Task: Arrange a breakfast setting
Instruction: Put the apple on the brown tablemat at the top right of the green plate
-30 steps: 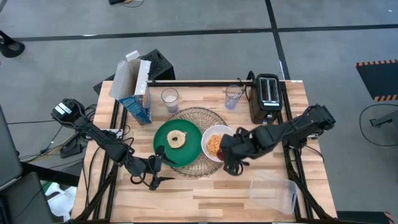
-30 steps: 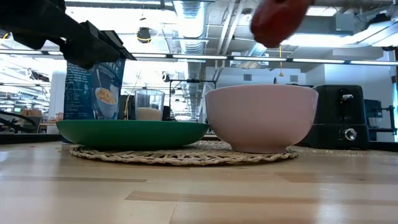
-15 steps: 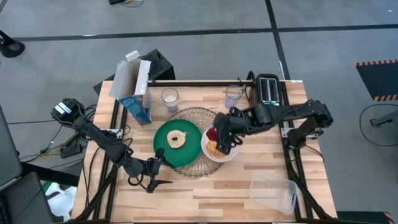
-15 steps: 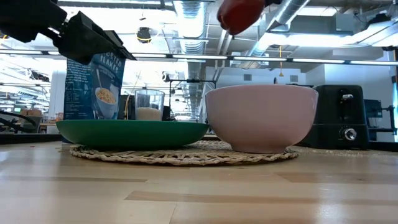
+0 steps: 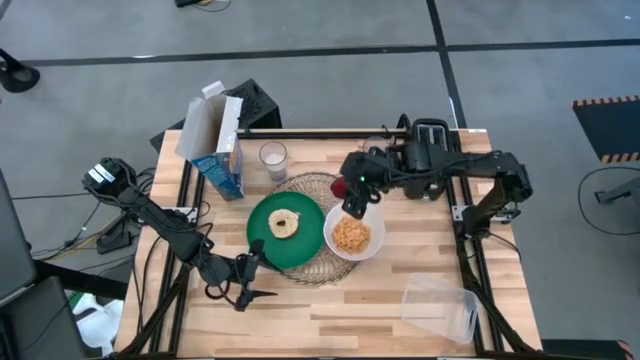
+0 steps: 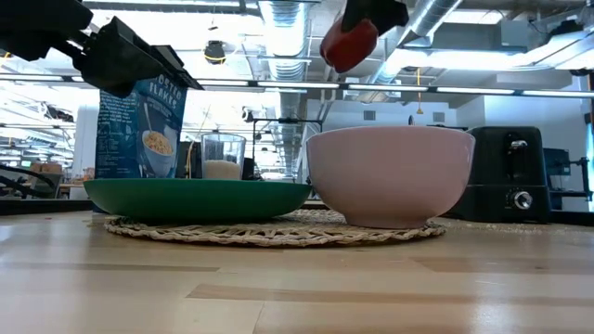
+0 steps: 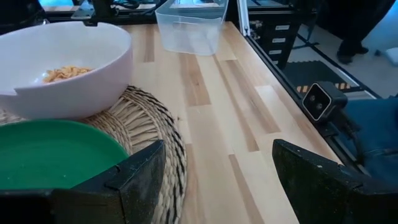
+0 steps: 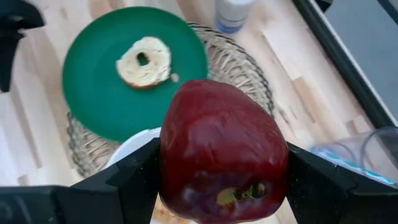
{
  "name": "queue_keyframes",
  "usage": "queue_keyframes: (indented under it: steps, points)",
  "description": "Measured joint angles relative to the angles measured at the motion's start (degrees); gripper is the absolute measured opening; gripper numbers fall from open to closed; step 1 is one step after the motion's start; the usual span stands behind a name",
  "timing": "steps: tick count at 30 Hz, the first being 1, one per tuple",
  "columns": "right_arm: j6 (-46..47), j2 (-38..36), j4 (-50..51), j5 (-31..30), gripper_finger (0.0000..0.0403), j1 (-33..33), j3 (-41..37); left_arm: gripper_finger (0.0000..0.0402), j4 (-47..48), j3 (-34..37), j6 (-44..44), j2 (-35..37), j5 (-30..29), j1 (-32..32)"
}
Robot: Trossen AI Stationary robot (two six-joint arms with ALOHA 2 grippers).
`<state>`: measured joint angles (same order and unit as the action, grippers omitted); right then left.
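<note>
Since a second ago the right arm has swung from the lower right of the white bowl up to its upper edge, carrying the small red apple [image 8: 222,152] with it, while the left arm has stayed put. Centre of the high view, the wooden table [image 5: 340,310] carries the round woven mat [image 5: 318,185], with the green plate [image 5: 305,228] on its left part and the white bowl [image 5: 354,236] of orange cereal [image 5: 351,234] on its right, the two just beside each other. A pale bagel [image 5: 284,223] lies on the plate. The right gripper [image 5: 352,195] hangs just above the bowl's upper rim, its jaws clamped on the apple (in the low view the fruit sits high over the bowl, near the frame's top). The left gripper [image 5: 258,272] hovers at lower left of the plate, jaws spread wide with nothing between them. Two clear glasses stand beyond the mat, one [image 5: 273,158] holding something white at upper centre, the other [image 5: 377,146] mostly hidden by the right arm.
</note>
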<state>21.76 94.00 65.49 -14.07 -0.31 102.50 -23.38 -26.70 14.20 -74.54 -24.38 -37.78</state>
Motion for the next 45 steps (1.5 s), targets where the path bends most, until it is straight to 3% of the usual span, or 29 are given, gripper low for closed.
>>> queue_keyframes:
  steps: [12,27,35,45]
  points:
    - [-3.0,2.7,-0.8,2.8,0.0307,-5.7,2.3,0.0281,-0.1,0.0,0.5,0.0,-0.4,0.0]
    - [-4.9,26.8,20.7,4.0,0.0307,-11.8,32.6,0.0281,1.2,0.0,3.5,-0.6,-3.1,-0.7]
    - [-5.5,33.0,21.1,5.6,0.0307,-15.1,31.7,0.0281,1.2,0.0,3.7,-0.6,-7.2,-2.7]
    - [-7.3,40.6,20.7,7.2,0.0309,-15.2,31.7,0.0281,1.7,0.0,4.1,-0.6,-7.5,-2.9]
